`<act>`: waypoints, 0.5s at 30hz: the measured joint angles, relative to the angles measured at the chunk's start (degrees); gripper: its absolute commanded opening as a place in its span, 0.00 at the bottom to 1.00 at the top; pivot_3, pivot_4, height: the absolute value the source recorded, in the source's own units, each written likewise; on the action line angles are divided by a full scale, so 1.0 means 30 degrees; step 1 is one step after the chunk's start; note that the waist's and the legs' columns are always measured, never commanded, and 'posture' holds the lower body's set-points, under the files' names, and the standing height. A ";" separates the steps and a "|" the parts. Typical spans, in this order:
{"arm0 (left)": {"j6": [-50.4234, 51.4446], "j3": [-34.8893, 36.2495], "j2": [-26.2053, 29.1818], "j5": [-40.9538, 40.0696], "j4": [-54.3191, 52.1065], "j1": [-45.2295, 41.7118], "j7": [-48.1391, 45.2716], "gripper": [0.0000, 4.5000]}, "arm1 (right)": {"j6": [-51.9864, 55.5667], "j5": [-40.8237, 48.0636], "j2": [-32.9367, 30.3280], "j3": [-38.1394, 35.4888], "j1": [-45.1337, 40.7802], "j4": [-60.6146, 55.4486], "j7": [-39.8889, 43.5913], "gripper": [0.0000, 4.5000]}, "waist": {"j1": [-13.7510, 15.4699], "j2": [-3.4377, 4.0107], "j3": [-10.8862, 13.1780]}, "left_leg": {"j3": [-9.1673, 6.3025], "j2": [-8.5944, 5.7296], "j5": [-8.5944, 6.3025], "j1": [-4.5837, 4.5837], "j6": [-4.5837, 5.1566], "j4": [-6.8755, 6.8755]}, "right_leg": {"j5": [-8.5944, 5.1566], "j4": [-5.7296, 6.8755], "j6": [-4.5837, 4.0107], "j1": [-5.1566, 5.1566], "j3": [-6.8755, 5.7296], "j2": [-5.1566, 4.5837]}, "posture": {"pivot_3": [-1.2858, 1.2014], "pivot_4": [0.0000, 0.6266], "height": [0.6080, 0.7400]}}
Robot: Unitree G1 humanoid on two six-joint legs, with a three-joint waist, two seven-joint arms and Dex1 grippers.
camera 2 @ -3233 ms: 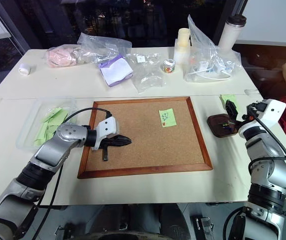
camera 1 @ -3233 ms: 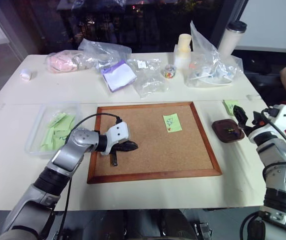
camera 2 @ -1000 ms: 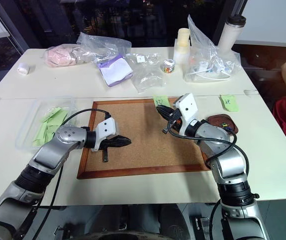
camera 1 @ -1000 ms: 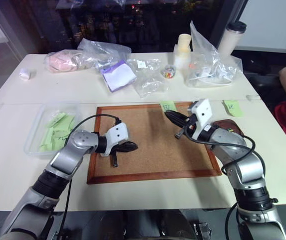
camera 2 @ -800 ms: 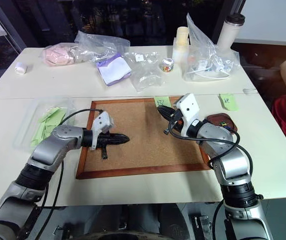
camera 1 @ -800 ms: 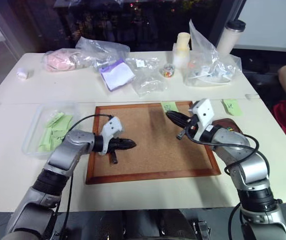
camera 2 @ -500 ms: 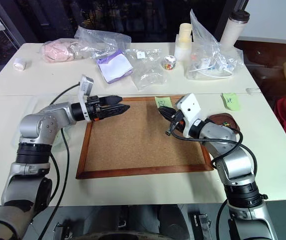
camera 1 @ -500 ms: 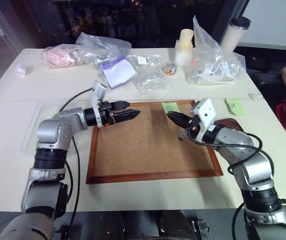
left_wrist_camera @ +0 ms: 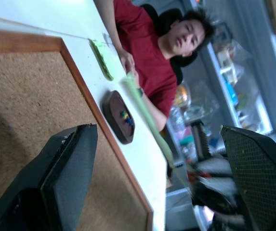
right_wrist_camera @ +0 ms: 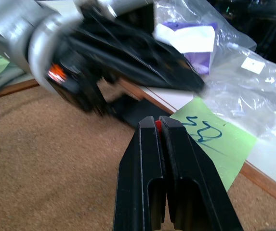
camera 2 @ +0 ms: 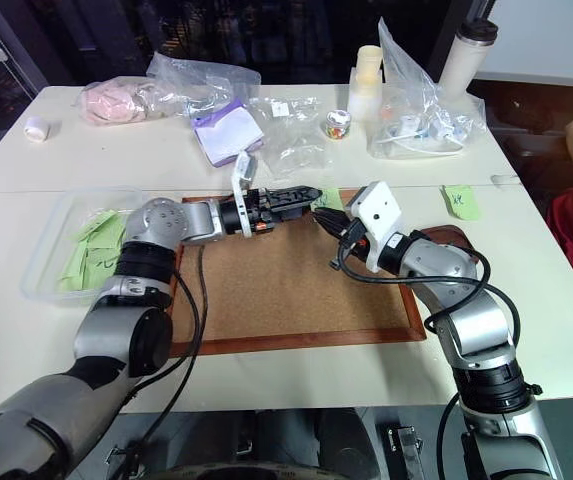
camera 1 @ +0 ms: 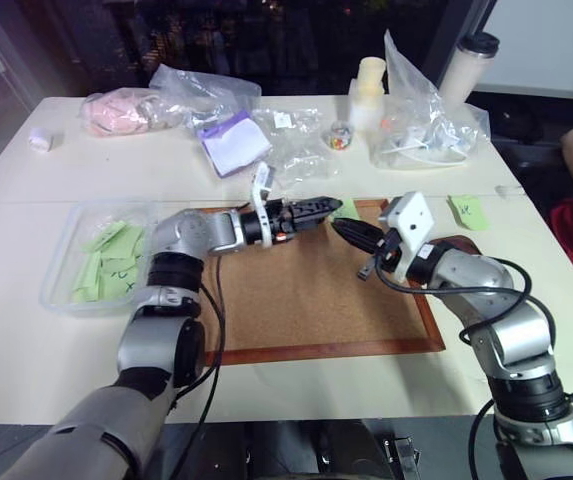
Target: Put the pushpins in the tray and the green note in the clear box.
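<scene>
Handover geometry matters most here. The right gripper (camera 1: 339, 227) is pressed shut over the far edge of the corkboard (camera 1: 296, 305), pinching a red pushpin (right_wrist_camera: 158, 124) at its tips. The green note (camera 1: 345, 208) sits just beyond those tips, touching them. It looks to be carried on the pin, though I cannot tell that for certain.

The left gripper (camera 1: 326, 205) points level towards the right arm with its fingers (left_wrist_camera: 70, 163) spread wide and nothing in them. Its wrist view shows the slip edge-on in the gap between them. The left is thus the nearer free hand, and the paper lies straight ahead along its reach.

The clear box (camera 1: 61, 262), already holding green slips, lies well off on the robot's left. The tray (left_wrist_camera: 118, 117), with coloured pins inside, sits just beside the board's right edge, near the right arm. Probably the left must close on the paper's flat faces before the pin pulls free.
</scene>
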 measured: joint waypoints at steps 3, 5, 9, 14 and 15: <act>-0.0932 0.0303 -0.0403 0.0163 0.1750 -0.0756 0.0145 0.94 | 0.0022 -0.0004 -0.0001 0.0169 0.0014 -0.0159 -0.0018 0.00 | 0.0012 -0.0004 0.0002 | 0.0022 -0.0004 -0.0001 0.0000 0.0001 0.0000 | 0.0000 -0.0004 0.0000 0.0002 0.0000 -0.0002 | 0.52 0.24 0.95; -0.1947 0.0668 -0.0699 0.0334 0.2928 -0.1249 0.0289 0.79 | 0.0142 -0.0010 -0.0028 0.0265 0.0137 -0.0389 -0.0057 0.00 | 0.0021 -0.0004 0.0003 | 0.0030 -0.0005 -0.0001 0.0000 0.0001 -0.0004 | 0.0000 -0.0006 0.0000 0.0001 -0.0001 -0.0001 | 0.52 0.24 0.95; -0.3173 0.1081 -0.1371 0.0507 0.4289 -0.1890 0.0215 0.34 | 0.0181 -0.0049 -0.0097 0.0292 0.0204 -0.1016 -0.0150 0.00 | 0.0037 -0.0007 0.0005 | 0.0040 -0.0007 0.0000 -0.0003 -0.0001 -0.0002 | 0.0000 -0.0010 0.0000 0.0003 -0.0001 -0.0003 | 0.52 0.24 0.95; -0.3325 0.1094 -0.1432 0.0750 0.4343 -0.1913 -0.0448 0.01 | 0.0250 -0.0175 -0.0128 0.0294 0.0251 -0.1108 -0.0213 0.00 | -0.0014 -0.0006 0.0005 | 0.0037 -0.0003 0.0006 -0.0002 -0.0011 -0.0005 | 0.0000 -0.0005 0.0000 -0.0001 -0.0002 0.0010 | 0.52 0.24 0.95; -0.3318 0.1095 -0.1428 0.0804 0.4340 -0.1913 -0.0525 0.01 | 0.0286 -0.0182 -0.0129 0.0294 0.0253 -0.1108 -0.0213 0.00 | -0.0010 -0.0006 0.0005 | 0.0038 -0.0003 0.0006 -0.0002 -0.0010 -0.0004 | 0.0000 -0.0005 0.0000 -0.0001 -0.0002 0.0009 | 0.52 0.24 0.95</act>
